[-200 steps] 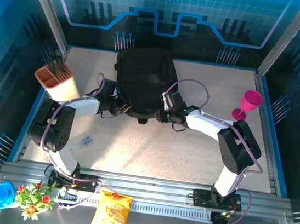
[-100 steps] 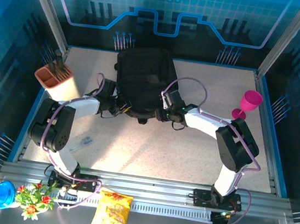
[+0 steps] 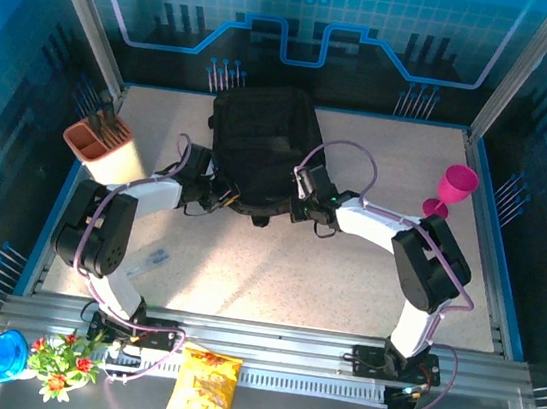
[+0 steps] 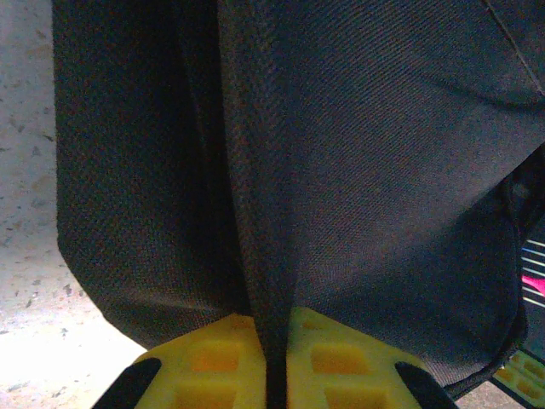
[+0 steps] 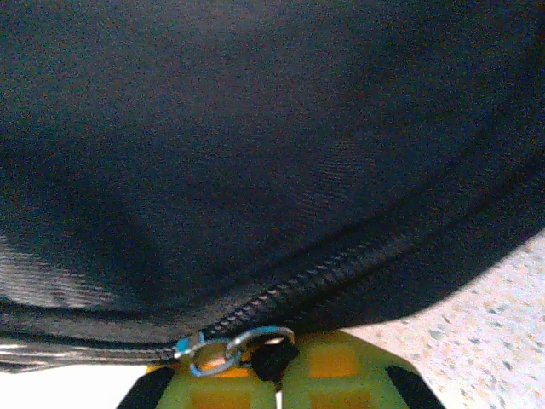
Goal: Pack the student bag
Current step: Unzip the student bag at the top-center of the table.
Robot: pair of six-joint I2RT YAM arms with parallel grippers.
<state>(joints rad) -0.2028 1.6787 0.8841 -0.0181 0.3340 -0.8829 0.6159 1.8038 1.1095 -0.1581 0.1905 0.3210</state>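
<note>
Zipper stage | left gripper [image 4: 272, 345] pinched student bag [image 3: 261, 147] fabric | right gripper [image 5: 274, 375] clamped zipper pull [image 5: 232, 349] | judged best: draw along zipper track [image 5: 358, 264], fabric taut.

The black fabric student bag [image 3: 261, 142] lies flat, far-centre on the table [image 3: 344, 284].

Free table [image 3: 294, 278] lies before the blocking student bag [image 3: 261, 142].

Your two arms reach from the near edge toward the middle, elbows bent out to either side. Your left tool [image 4: 272, 349] has its yellow fingers [image 4: 213, 358] clamped on a fold of the black fabric student bag [image 4: 358, 153]. Your right tool [image 5: 274, 368] is pinched closed on a small black zip pull [image 5: 272, 354].
</note>
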